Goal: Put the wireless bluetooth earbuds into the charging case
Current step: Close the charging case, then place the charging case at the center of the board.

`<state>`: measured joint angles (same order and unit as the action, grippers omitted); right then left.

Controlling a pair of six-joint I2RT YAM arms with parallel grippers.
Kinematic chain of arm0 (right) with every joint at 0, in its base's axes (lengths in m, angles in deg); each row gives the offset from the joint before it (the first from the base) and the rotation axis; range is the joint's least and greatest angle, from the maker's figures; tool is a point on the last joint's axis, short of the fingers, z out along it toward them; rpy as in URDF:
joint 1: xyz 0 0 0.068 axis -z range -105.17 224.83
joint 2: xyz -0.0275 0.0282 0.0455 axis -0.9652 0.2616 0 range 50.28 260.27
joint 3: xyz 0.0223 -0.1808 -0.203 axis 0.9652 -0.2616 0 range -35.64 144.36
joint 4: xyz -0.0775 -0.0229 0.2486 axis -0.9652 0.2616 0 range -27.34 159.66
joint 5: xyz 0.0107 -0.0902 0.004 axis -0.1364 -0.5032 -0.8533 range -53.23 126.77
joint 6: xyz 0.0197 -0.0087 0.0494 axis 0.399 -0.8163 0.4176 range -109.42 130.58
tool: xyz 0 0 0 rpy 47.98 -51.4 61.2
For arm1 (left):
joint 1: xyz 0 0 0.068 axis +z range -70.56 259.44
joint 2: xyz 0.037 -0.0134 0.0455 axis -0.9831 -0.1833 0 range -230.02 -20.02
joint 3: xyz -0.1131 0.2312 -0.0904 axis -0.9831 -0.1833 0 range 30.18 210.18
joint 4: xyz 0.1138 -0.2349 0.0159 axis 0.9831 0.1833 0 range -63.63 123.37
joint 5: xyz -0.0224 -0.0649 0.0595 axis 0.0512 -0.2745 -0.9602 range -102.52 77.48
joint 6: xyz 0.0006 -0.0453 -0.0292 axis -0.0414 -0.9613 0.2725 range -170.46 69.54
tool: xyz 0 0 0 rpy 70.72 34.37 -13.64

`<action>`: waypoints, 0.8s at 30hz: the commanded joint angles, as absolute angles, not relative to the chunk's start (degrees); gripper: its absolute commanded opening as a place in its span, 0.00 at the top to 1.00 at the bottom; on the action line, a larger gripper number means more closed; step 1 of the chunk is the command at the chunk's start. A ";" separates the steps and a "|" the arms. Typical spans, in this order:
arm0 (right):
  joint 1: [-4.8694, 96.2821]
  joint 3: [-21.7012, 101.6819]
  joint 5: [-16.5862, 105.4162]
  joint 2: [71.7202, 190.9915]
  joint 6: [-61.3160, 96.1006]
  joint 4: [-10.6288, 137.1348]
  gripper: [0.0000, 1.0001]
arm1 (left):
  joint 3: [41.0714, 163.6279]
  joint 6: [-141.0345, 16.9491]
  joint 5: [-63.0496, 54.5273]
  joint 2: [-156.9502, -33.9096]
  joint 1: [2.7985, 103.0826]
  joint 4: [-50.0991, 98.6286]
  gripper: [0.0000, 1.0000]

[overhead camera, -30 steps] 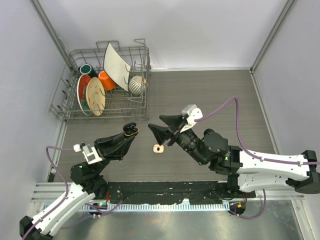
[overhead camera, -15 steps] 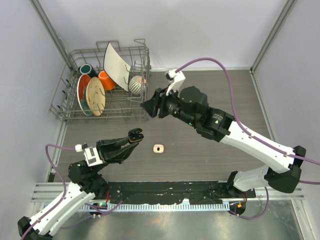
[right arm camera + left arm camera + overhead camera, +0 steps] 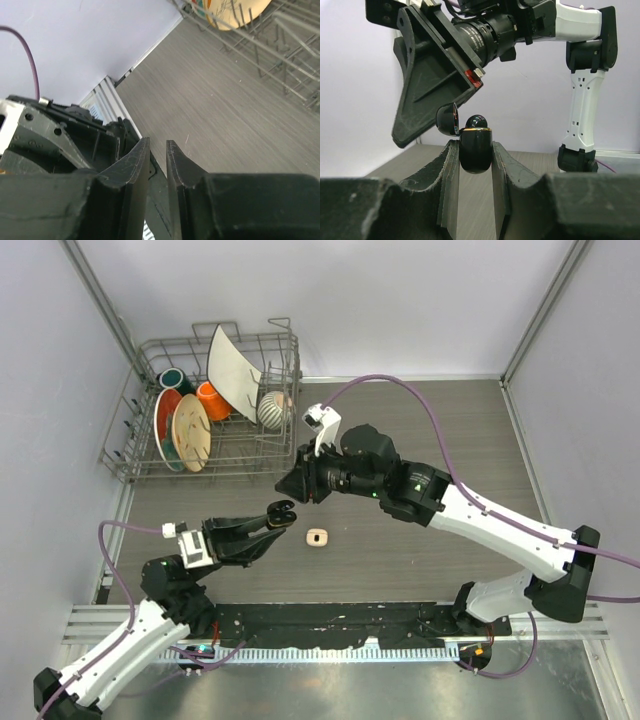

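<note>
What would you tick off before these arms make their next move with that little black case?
1. Left gripper clamped on the black charging case: ok.
2. Lid swung open: ok.
3. Right gripper carrying something to insert: not ok; it is shut and nothing shows between its fingers.
4. Right gripper close to the case: ok; it hangs just above it in the left wrist view.
5. Free slot in the case: cannot tell; a dark rounded shape sits at its top.
6. Small cream object on the table, apart from both grippers: ok.
</note>
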<state>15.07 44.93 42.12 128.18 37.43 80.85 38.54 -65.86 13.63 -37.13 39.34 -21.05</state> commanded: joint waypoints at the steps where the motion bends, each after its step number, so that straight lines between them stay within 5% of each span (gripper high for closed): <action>1: 14.80 43.02 46.79 124.72 35.19 78.21 0.76 | 40.90 -65.14 13.67 -38.21 39.45 -23.82 1.00; 13: 14.28 38.54 44.96 120.24 34.13 76.19 0.77 | 40.90 -65.67 11.57 -40.24 39.45 -24.79 1.00; 19: 14.36 33.80 11.99 115.59 40.01 80.31 0.71 | 41.95 -66.46 8.40 -39.98 39.45 -17.24 1.00; 24: 19.54 28.79 10.22 111.80 45.64 82.52 0.68 | 45.90 -69.44 6.90 -39.89 39.45 -4.23 1.00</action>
<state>15.98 31.25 19.32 115.16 40.40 81.92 41.29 -66.82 9.50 -39.90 39.34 -12.77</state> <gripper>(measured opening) 0.309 0.305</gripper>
